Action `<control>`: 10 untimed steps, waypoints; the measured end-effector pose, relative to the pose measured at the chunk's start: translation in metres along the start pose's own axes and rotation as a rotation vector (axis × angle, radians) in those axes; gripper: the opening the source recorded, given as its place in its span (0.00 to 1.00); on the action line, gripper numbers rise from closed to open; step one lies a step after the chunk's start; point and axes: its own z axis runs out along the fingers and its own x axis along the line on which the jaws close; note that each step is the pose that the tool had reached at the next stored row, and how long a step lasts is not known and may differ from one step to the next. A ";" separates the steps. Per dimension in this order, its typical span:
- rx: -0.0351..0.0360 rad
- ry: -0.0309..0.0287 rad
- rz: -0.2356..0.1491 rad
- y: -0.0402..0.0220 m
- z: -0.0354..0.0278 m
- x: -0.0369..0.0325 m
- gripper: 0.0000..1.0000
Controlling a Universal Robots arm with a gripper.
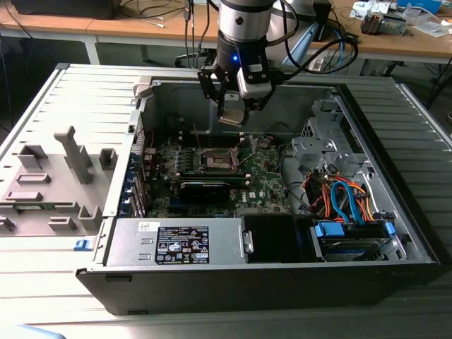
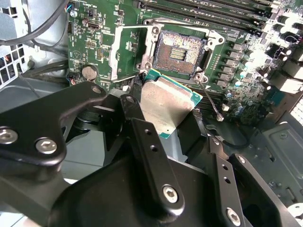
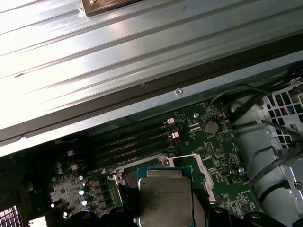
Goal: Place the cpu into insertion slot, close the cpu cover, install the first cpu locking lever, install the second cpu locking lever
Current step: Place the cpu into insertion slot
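Case walls (image 1: 282, 279) enclose the green motherboard (image 1: 265, 180), and your gripper (image 1: 232, 111) hangs above it inside the open chassis. Its fingers are clamped on opposite edges of the cpu (image 2: 168, 101) (image 3: 164, 198), which you see in both wrist views held in the air near the insertion slot (image 2: 179, 53), apart from it. That slot's dark centre lies bare, with the cpu cover (image 2: 112, 54) swung open beside it.

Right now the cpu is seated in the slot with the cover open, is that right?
No. The cpu is not seated; the fingers hold it above the board, and the slot is bare, as the second wrist view shows. The cover is open.
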 end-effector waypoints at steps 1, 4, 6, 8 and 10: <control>0.0000 0.0000 0.001 0.0000 0.0000 0.0000 0.55; 0.0002 -0.0004 0.004 0.0000 0.0000 0.0000 0.55; 0.0003 -0.0005 0.005 0.0000 0.0000 0.0000 0.55; 0.0005 -0.0006 0.007 0.0000 0.0000 0.0000 0.55; 0.0006 -0.0008 0.009 0.0000 0.0001 0.0000 0.55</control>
